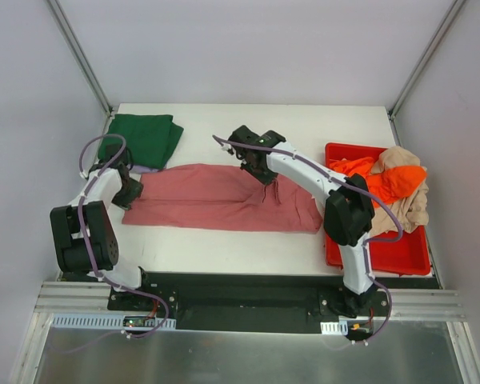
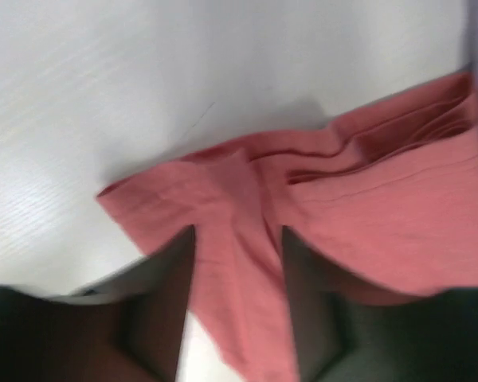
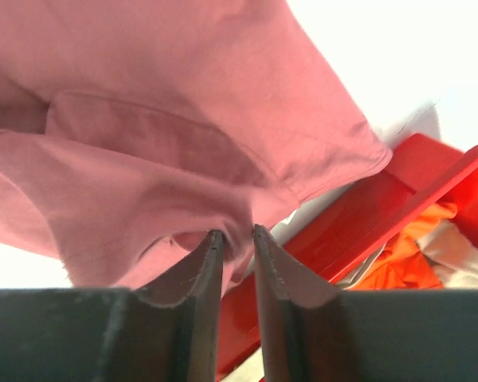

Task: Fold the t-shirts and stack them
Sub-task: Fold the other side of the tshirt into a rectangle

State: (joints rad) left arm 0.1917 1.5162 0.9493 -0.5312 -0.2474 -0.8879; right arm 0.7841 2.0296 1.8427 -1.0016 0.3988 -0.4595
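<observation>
Table (image 1: pixel 304 128), white: bare strips lie behind and in front of one rose-red t-shirt (image 1: pixel 216 196), folded into a long strip mid-table, its right edge just short of one red bin (image 1: pixel 384 256). Back left: one folded dark green t-shirt (image 1: pixel 144 136) over one lilac t-shirt (image 1: pixel 146 169), a sliver showing. In the bin: one orange t-shirt (image 1: pixel 388 182), one beige t-shirt (image 1: pixel 416 208). Left gripper (image 2: pixel 237 298), at the rose shirt's left edge, jaws apart, cloth between. Right gripper (image 3: pixel 236 239), at its back edge, jaws narrowly gapped at a fold; grip cannot be told.
</observation>
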